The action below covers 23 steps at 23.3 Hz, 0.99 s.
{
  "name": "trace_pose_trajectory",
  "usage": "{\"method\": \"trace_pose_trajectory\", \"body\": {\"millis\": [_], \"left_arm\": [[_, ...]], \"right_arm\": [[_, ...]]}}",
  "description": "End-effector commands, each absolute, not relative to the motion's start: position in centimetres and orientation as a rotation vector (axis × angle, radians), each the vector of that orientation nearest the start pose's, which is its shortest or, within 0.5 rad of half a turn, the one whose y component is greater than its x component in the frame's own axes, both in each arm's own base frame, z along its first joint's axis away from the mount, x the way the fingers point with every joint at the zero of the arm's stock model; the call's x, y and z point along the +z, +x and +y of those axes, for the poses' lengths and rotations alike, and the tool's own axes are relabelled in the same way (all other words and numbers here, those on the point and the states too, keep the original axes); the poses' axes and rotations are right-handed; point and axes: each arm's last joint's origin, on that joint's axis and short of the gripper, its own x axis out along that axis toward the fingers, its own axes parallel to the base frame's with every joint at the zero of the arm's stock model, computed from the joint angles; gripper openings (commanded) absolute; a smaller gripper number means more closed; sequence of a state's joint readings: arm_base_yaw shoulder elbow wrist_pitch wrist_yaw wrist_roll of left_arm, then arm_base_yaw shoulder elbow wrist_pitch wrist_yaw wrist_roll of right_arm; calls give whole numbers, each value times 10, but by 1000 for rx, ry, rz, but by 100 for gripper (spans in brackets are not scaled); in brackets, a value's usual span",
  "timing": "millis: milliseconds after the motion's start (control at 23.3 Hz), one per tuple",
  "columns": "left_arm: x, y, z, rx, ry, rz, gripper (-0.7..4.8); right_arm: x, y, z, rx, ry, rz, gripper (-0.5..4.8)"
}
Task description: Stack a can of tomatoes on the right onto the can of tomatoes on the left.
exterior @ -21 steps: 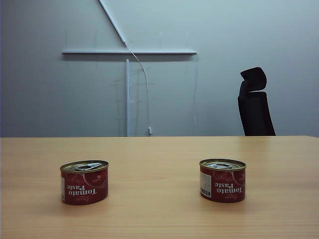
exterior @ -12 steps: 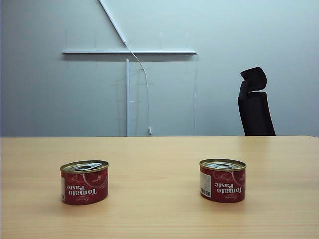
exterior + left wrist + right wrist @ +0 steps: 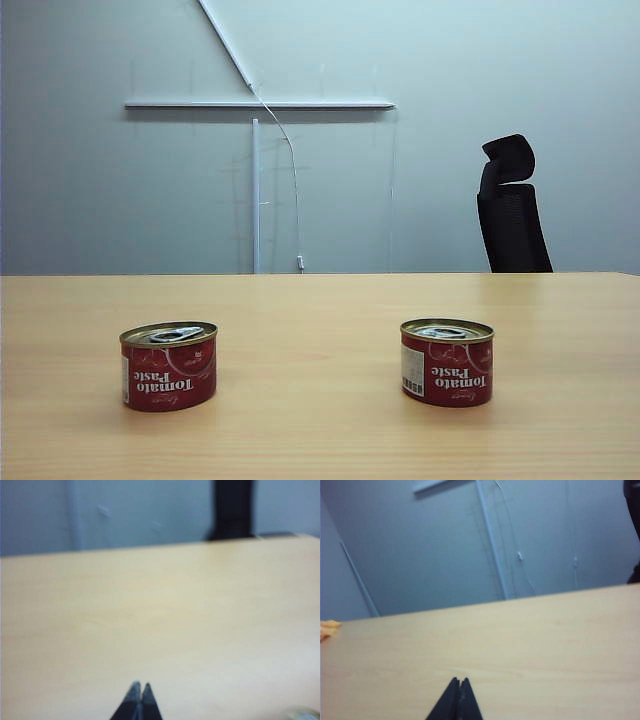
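Left gripper [image 3: 139, 690]: black fingertips pressed together, nothing between them, low over bare table [image 3: 150, 615]; blurred view. Right gripper [image 3: 459, 685]: fingertips likewise closed tight and empty, over bare tabletop, pointing toward the far wall. Neither gripper nor arm shows in the exterior view. Two short red tomato paste cans stand upright on the wooden table, well apart: left can [image 3: 168, 366] with pull-tab lid sealed, right can [image 3: 447, 362] also lidded, barcode facing left. Contents not visible. A curved metallic edge [image 3: 302, 714] at the corner of the left wrist view, too blurred to identify. Behind the table: pale grey wall [image 3: 120, 180] with a white rail and cable, black office chair [image 3: 511, 208] at right.
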<state>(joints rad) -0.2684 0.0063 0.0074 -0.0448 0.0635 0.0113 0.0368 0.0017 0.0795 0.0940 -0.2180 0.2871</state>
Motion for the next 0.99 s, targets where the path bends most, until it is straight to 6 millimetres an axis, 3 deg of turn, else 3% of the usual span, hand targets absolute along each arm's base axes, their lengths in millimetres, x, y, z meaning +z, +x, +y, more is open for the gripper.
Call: {"method": "trace_pose_trajectory", "body": {"millis": [43, 215, 386, 558, 687, 729, 772, 815, 858, 987], "left_arm": [[157, 91, -38, -446, 33, 88, -2], [149, 84, -60, -669, 70, 184, -2], [142, 82, -69, -745, 103, 264, -2], [137, 81, -74, -784, 128, 320, -2], [138, 81, -74, -785, 128, 317, -2], [138, 81, -74, -786, 128, 318, -2], [138, 80, -74, -789, 129, 317, -2], [138, 80, -75, -796, 130, 316, -2], [138, 79, -75, -804, 132, 316, -2], [138, 75, -80, -861, 141, 314, -2]], "right_arm": [[211, 85, 11, 296, 273, -100, -5], [215, 79, 16, 376, 281, 24, -5], [209, 78, 21, 422, 287, 103, -5], [206, 90, 30, 475, 282, 246, -5], [204, 110, 42, 524, 183, 413, -5], [205, 120, 49, 555, 116, 469, 35], [204, 124, 52, 572, 85, 492, 108], [205, 128, 55, 586, 60, 515, 244], [205, 133, 59, 603, 33, 542, 479], [200, 149, 73, 647, -34, 635, 479]]}}
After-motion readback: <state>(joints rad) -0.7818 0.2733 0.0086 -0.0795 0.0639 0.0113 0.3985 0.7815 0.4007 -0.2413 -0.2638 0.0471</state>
